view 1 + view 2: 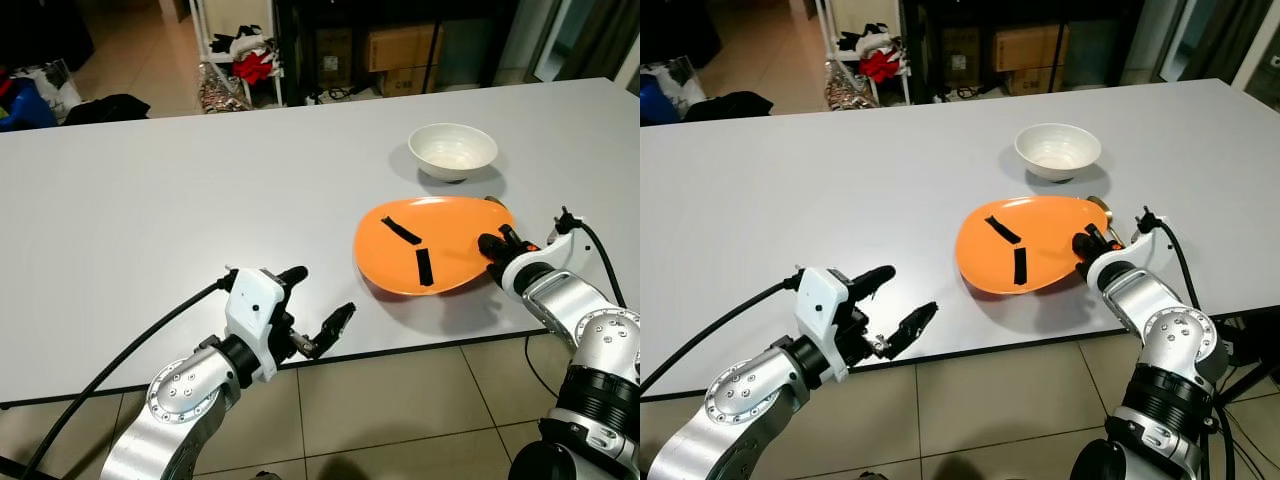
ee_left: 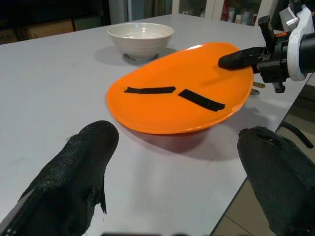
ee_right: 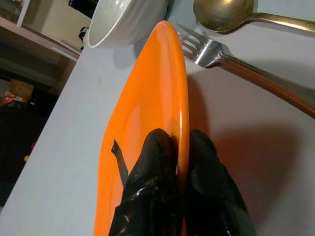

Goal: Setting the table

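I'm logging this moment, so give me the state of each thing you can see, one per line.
Plate: tilted, right edge lifted off the table.
Bowl: upright, empty.
Fork: lying flat beside the plate.
Spoon: lying flat.
Right end effector: shut on the plate's rim.
Left end effector: open, holding nothing.

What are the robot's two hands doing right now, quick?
Left gripper: open, holding nothing, near the table edge.
Right gripper: shut on the rim of the orange plate, lifting that side.
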